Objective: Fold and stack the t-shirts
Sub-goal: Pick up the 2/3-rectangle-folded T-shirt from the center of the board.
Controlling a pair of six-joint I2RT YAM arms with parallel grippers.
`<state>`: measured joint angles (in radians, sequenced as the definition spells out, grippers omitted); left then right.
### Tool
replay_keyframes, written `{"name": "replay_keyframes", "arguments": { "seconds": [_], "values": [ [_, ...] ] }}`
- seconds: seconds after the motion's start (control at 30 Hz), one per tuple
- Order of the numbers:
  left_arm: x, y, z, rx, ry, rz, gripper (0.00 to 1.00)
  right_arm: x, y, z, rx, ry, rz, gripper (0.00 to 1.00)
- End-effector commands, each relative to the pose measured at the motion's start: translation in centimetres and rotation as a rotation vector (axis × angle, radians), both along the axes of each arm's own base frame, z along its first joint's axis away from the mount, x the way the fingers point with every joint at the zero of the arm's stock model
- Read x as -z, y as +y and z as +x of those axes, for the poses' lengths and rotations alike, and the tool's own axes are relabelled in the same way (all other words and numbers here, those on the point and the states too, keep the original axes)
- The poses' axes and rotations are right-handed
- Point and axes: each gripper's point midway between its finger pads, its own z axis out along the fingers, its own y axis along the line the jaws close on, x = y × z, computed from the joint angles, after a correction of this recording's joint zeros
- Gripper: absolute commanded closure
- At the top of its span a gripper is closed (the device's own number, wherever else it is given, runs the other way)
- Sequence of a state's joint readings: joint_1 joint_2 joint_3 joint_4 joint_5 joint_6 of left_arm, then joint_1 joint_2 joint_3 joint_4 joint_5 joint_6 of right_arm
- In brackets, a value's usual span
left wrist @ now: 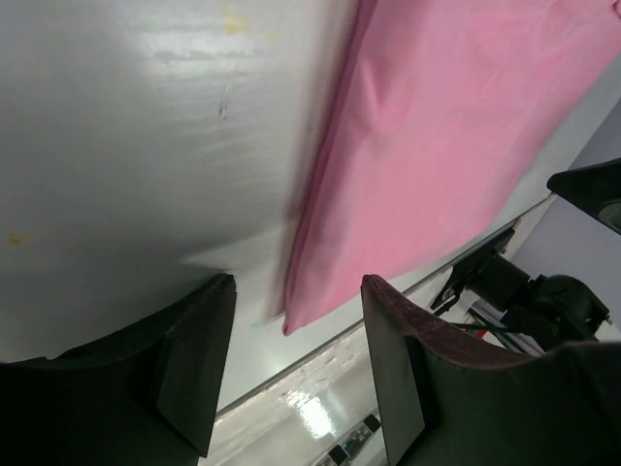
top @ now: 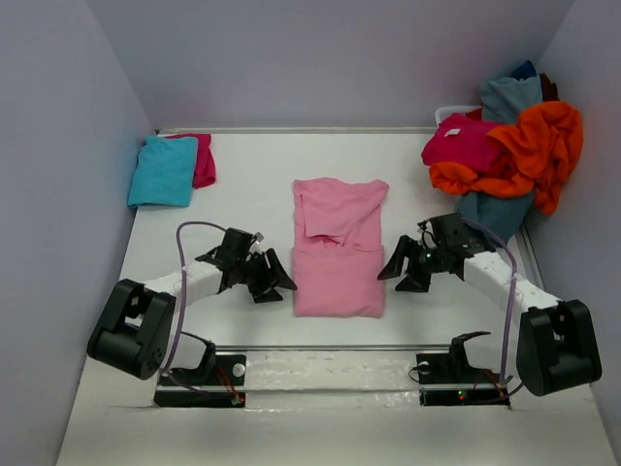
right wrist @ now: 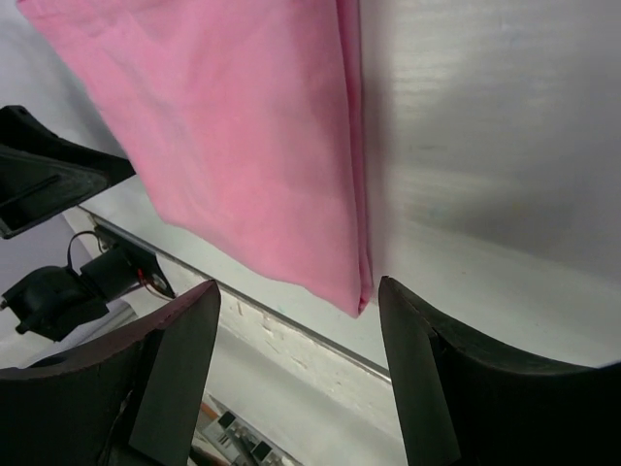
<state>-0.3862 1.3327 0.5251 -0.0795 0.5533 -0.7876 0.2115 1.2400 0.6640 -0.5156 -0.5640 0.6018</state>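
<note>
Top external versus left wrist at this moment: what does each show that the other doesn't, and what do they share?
Only top external: the folded turquoise t-shirt at the far left with a magenta one showing behind it, and the heap of unfolded t-shirts at the far right. Only left wrist: the near left corner of the pink t-shirt up close, and small yellowish specks on the table. Both: the pink t-shirt, the table, and the left claw, open and holding nothing.
</note>
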Motion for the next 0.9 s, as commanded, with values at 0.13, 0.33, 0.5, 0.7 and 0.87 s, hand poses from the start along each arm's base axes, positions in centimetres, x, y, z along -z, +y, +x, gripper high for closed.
{"name": "replay_keyframes", "arguments": {
  "seconds": [0.13,0.33,0.5,0.7,0.87],
  "values": [
    [0.2,-1.0,-1.1,0.02,-0.051,-0.101,0.34,1.4,0.5,-2.9,0.03,0.027,0.077,0.27],
    [1.0,-1.5,-2.2,0.037,-0.019,-0.123,0.34,2.5,0.8,-4.5,0.054,0.048,0.129,0.27],
    [1.3,-1.6,-3.5,0.044,0.0,-0.128,0.34,3.3,1.0,-5.9,0.072,0.081,0.168,0.27],
    [1.3,-1.3,-5.0,0.049,0.033,-0.118,0.34,3.8,1.1,-6.4,0.085,0.094,0.198,0.27],
    [1.0,-1.1,-5.5,0.052,0.04,-0.117,0.34,4.4,1.4,-6.7,0.09,0.107,0.227,0.27]
  ]
}}
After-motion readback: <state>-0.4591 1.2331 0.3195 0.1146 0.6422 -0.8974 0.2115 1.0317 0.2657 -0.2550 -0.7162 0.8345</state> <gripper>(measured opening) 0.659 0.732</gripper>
